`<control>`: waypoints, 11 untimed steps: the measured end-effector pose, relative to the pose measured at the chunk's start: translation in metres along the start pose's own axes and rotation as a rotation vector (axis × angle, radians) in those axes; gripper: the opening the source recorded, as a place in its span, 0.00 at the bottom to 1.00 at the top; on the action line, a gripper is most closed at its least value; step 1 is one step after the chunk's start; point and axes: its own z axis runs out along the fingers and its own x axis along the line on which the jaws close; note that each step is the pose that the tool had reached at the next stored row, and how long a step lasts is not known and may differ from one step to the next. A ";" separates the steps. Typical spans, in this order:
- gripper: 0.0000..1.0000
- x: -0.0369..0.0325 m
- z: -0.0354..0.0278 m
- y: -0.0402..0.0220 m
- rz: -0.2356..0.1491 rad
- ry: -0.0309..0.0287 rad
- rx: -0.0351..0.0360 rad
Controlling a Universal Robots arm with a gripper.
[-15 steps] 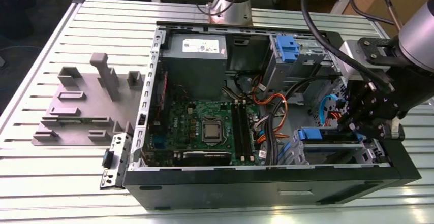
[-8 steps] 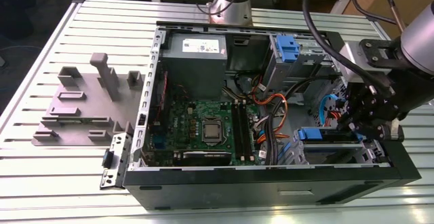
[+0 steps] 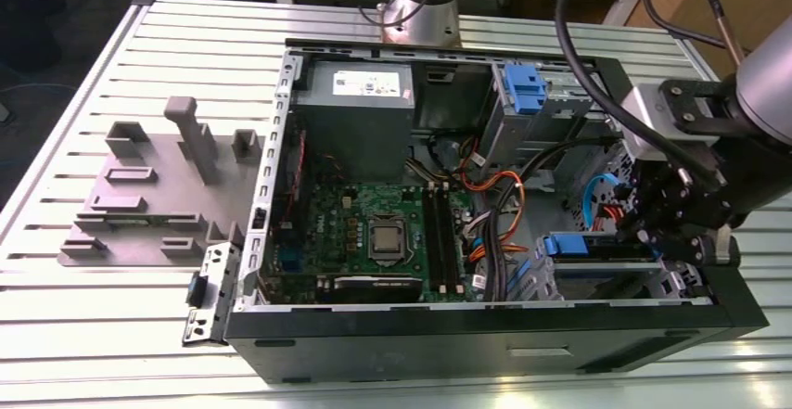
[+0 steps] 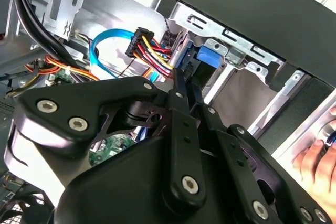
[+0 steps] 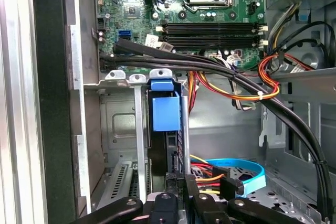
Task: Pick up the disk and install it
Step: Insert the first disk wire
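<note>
Disk [image 5: 165, 114] is standing on edge in the lower drive bay [image 5: 118, 124], at the front corner of the case [image 3: 495, 335]. Its blue carrier frame faces the motherboard [image 3: 371, 233]. In the exterior view the same blue end [image 3: 581, 247] shows just beside my pincer [image 3: 654, 240], so it's in the slot mouth rather than out on the table.

Pincer state: jaws drawn nearly together. In both wrist views the tips [image 5: 177, 182] sit at the disk's rear edge and look nearly shut against it, not around it. My read is that I'm only touching or pressing on it, though the contact itself is shadowed. Pressing on the narrow edge makes sense, since it leaves the flat faces free to run along the bay rails.

I can't confirm whether the carrier is fully seated, though the latch end is in plain view.

Clutter:
- The black and orange cable bundle [image 5: 236, 85] drapes across just above the bay.
- The blue data cable [image 5: 247, 174] loops next to my wrist, which I guess is why I'm coming in from the case's open side.

The upper cage's blue latch [image 3: 526, 89] and the power supply [image 3: 356, 94] are well apart from me. A person's hand [image 4: 315, 156] rests outside the case wall in the second wrist view.
</note>
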 end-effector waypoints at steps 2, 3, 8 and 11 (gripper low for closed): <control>0.18 0.0002 0.0000 0.0001 -0.010 -0.0011 -0.0011; 0.18 0.0003 0.0001 0.0001 -0.016 -0.0019 -0.0016; 0.18 0.0007 0.0005 0.0001 -0.036 -0.0065 -0.0038; 0.18 0.0014 0.0007 0.0000 -0.036 -0.0096 -0.0040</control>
